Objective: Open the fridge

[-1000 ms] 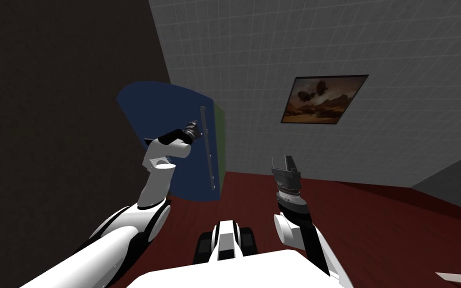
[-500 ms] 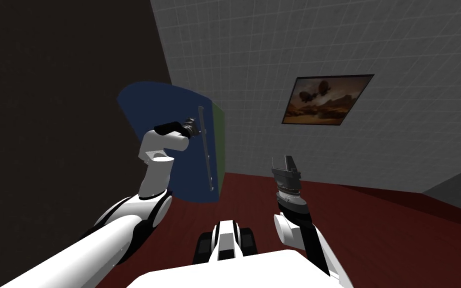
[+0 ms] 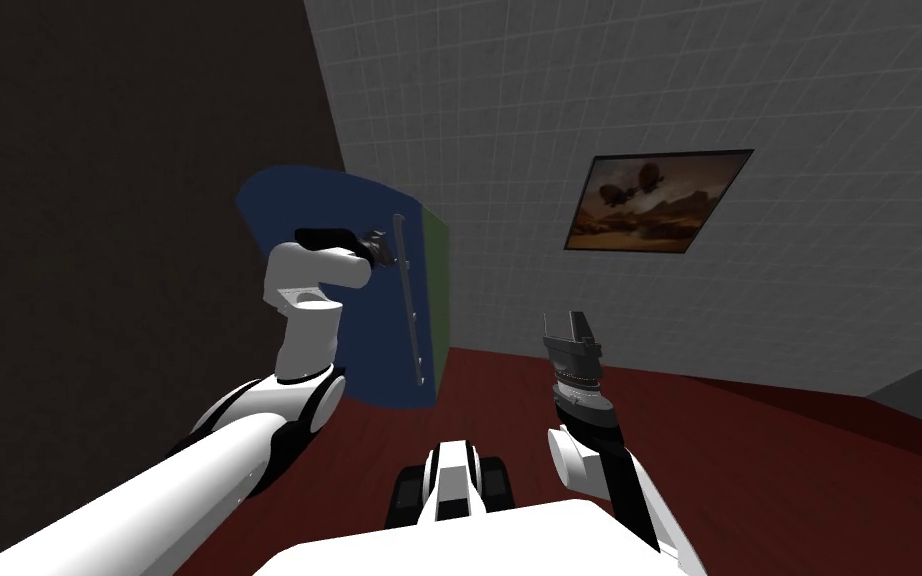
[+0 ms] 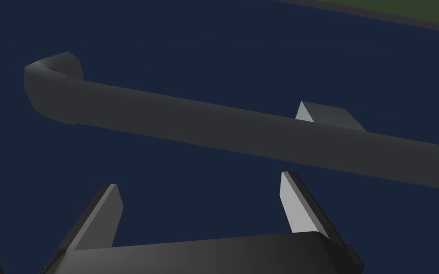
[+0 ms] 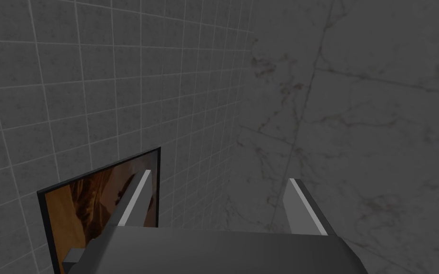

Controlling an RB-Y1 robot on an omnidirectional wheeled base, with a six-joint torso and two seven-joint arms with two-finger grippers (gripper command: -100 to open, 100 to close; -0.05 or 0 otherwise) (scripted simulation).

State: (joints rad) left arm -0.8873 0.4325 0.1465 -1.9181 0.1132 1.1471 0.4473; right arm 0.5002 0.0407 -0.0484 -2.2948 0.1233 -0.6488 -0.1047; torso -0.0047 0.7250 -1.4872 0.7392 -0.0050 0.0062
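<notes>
Grey tiled wall point(image 3: 569, 90), red floor point(image 3: 769, 450)

Dim flat render, no cast shadows (walls splay toward corners)

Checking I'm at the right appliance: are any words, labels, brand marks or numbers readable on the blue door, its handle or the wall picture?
None can be read.
The blue fridge door and its dark handle are plain, with no lettering.
The framed picture shows a brownish scene without text.
</notes>
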